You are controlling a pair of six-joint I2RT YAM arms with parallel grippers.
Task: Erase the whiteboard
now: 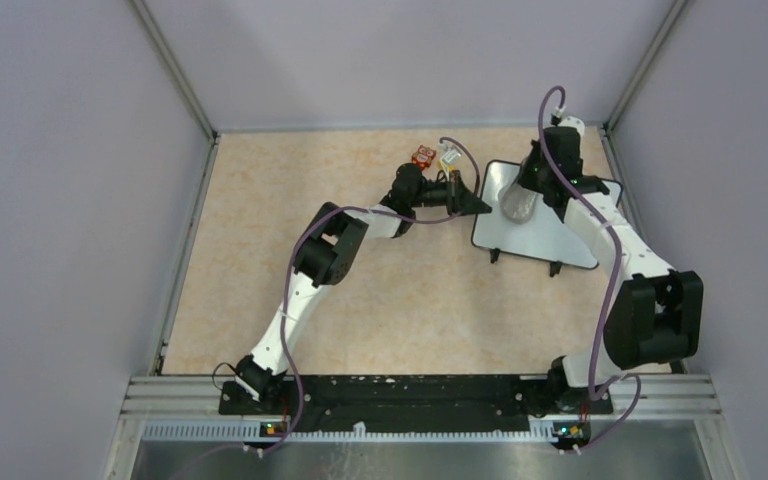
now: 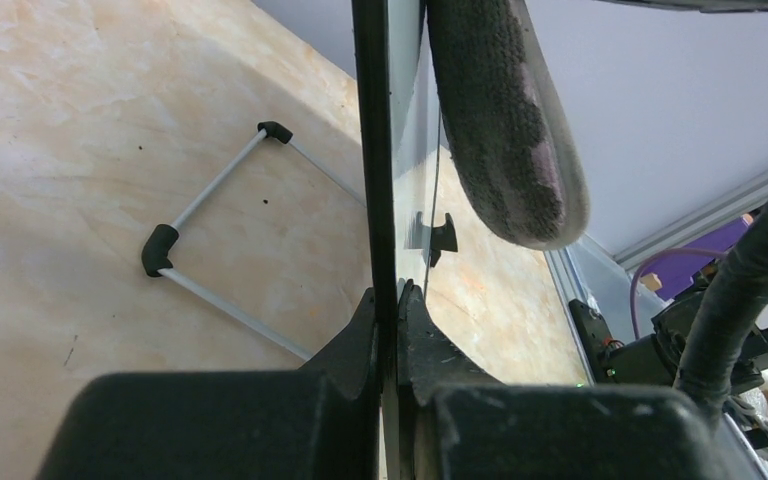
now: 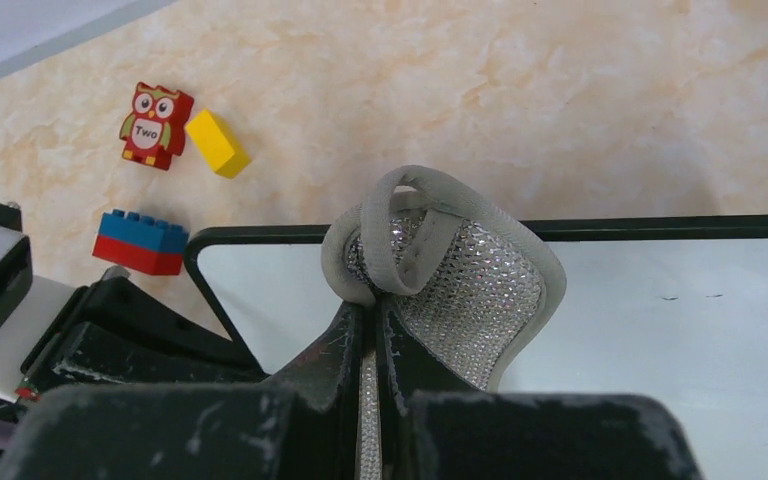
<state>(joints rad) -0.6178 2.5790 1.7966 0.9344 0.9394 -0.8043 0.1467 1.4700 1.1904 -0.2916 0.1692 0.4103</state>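
The whiteboard [image 1: 535,242] sits at the far right of the table, its glossy white face up. The right wrist view shows a thin black frame with rounded corners and a couple of tiny dark specks on the white. Two small black feet [image 1: 554,268] stick out along its near edge. In the left wrist view a thin white rod stand [image 2: 212,188] with two black elbow corners lies on the table under the board.

The left gripper [image 1: 476,203] reaches in from the left, its jaws pinched narrow on the board's left frame edge. The right gripper [image 1: 528,188] comes down over the far part of the board, its jaws clamped tight on one grey cloth [image 1: 517,203]. The cloth is a sparkly mesh wad with a soft grey rim, and it rests against the white face.

Just beyond the board's far left corner are three toy blocks close together: one red owl block [image 3: 155,125], one yellow brick [image 3: 217,143] just beside it, and one blue-over-red brick [image 3: 141,241] nearer the board.

The table [image 1: 290,180] is beige with a marbled pattern. Pale lilac walls [image 1: 70,180] close it in on the left, the right and the far side, with metal posts at the far corners. The two arms are bolted to a black rail [image 1: 410,395] on the near edge.
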